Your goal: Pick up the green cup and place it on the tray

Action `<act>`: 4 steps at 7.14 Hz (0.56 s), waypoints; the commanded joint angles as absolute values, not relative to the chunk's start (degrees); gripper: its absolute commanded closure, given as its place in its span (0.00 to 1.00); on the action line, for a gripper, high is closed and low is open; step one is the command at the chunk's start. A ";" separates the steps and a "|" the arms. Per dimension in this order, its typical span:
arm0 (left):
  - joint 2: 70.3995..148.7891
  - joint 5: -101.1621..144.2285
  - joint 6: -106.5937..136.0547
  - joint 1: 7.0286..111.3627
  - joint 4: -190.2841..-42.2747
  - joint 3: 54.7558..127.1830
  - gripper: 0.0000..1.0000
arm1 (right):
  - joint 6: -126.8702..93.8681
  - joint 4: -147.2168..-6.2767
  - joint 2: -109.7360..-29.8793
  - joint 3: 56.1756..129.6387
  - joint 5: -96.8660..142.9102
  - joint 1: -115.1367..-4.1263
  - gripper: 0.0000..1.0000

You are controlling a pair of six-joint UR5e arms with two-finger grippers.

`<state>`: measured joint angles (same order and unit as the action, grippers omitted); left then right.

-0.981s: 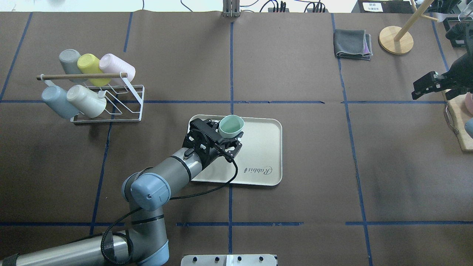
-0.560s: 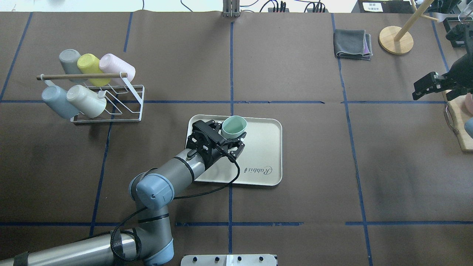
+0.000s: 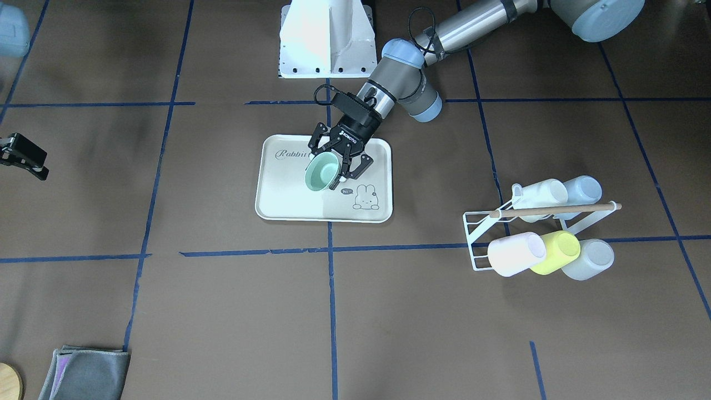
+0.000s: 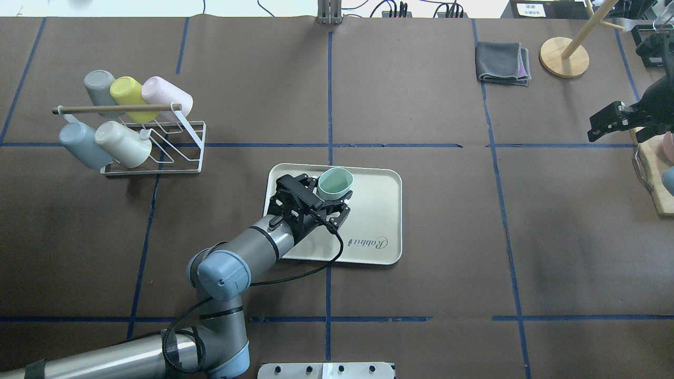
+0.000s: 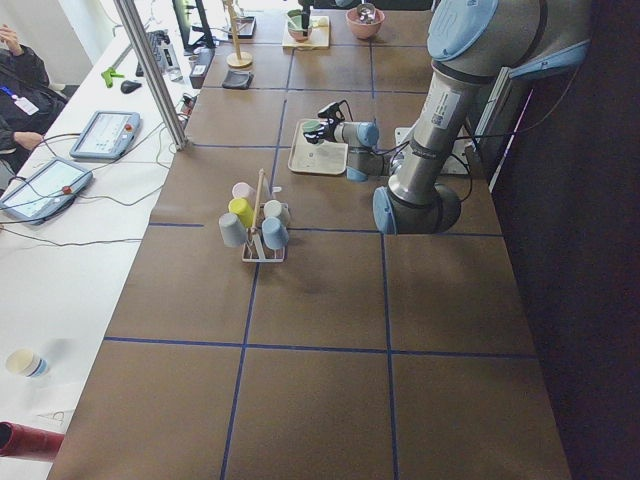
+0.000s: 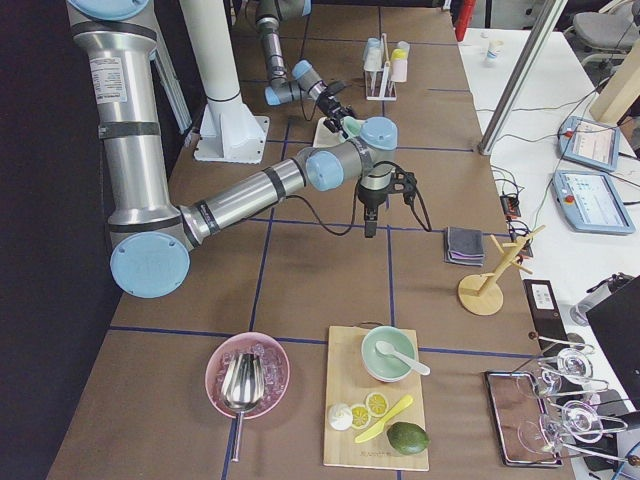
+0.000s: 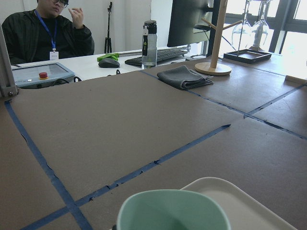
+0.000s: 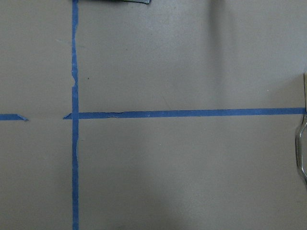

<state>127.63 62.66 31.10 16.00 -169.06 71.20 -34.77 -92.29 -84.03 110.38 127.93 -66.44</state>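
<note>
- I am watching the left gripper (image 4: 333, 196) clamping the green cup (image 4: 335, 182) over the tray (image 4: 379, 210), near its middle. I cannot tell whether the cup is touching down.
- The right gripper (image 4: 597, 126) is hanging by the table's right edge, and its fingers are apart.
- Brown paper (image 4: 421, 105) is covering the table, with blue tape (image 4: 330, 95) dividing it into squares.
- A rack (image 4: 117, 109) is holding cups (image 4: 122, 143) well left of the tray.
- A grey cloth (image 4: 503, 63) is lying far right.
- Beyond the table, a person (image 7: 45, 33) is sitting at a white desk (image 7: 96, 69) beside a bottle (image 7: 149, 43).
</note>
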 commanded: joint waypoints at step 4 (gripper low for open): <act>127.62 62.58 30.94 16.00 -168.66 71.10 0.27 | -34.80 -92.29 -84.02 110.48 128.06 -66.45 0.00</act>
<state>127.62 62.58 30.97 16.00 -168.72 71.11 -34.80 -92.28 -84.02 110.47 128.05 -66.45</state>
